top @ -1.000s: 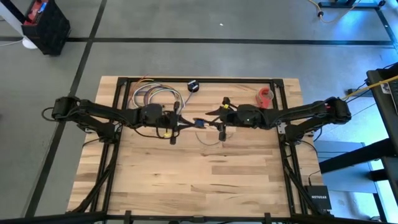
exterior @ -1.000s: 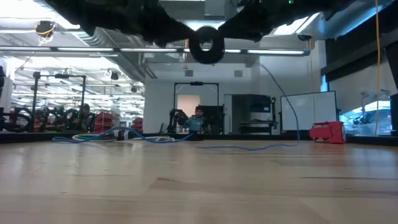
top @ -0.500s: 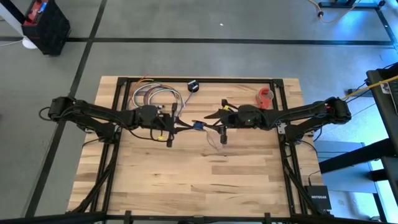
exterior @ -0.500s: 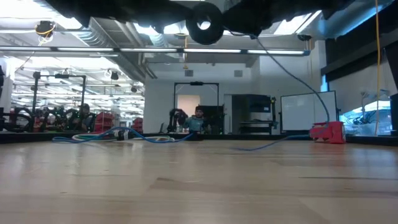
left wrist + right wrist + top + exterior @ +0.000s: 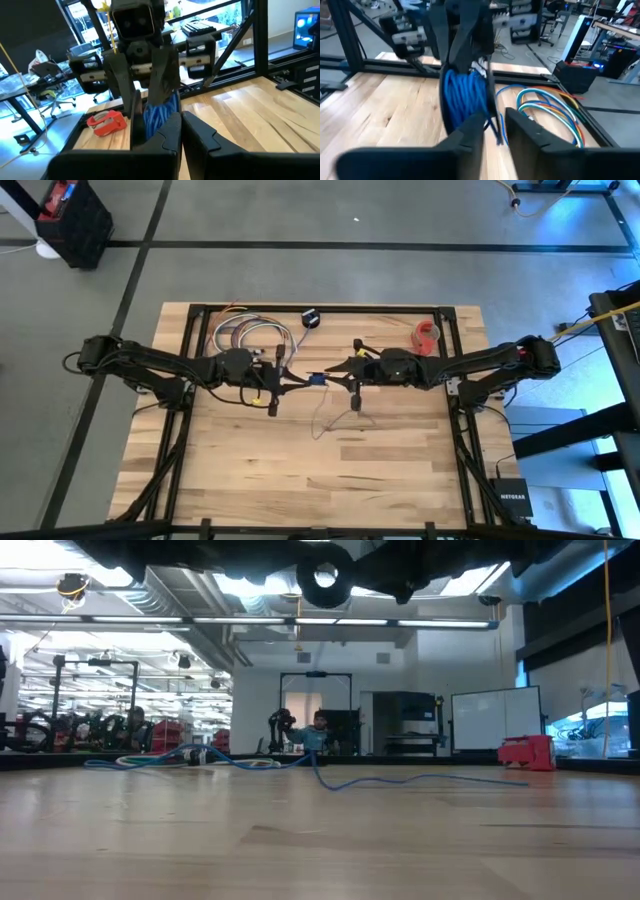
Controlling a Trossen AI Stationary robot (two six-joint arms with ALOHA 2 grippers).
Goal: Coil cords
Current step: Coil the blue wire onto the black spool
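The blue cord is wound into a small coil held in the air over the table's middle, between my two grippers. It also shows in the left wrist view and the right wrist view. Its loose tail drops from the coil and lies on the wood toward the near edge; it also shows in the low view. My left gripper and my right gripper face each other, the left shut on the coil, the right still closing on it. A small black puck lies at the far edge. My left gripper comes level from the table's left and has the coil's left side at its closed fingertips. The coil is lifted clear of the table. My own fingers hide the exact place of contact. My right gripper comes level from the table's right and is closing on the coil's right side. One strand runs down between its two fingers. The coil is clear of the table, and the tail hangs slack below it onto the wood.
A bundle of coloured cords lies at the far left of the table, and a red tape roll at the far right. The near half of the table is bare wood.
Both grippers have risen a little with the coil. The cord's tail, which half a second ago slanted up through the air from the table's right, has dropped and now lies slack on the wood, reaching toward the near edge.
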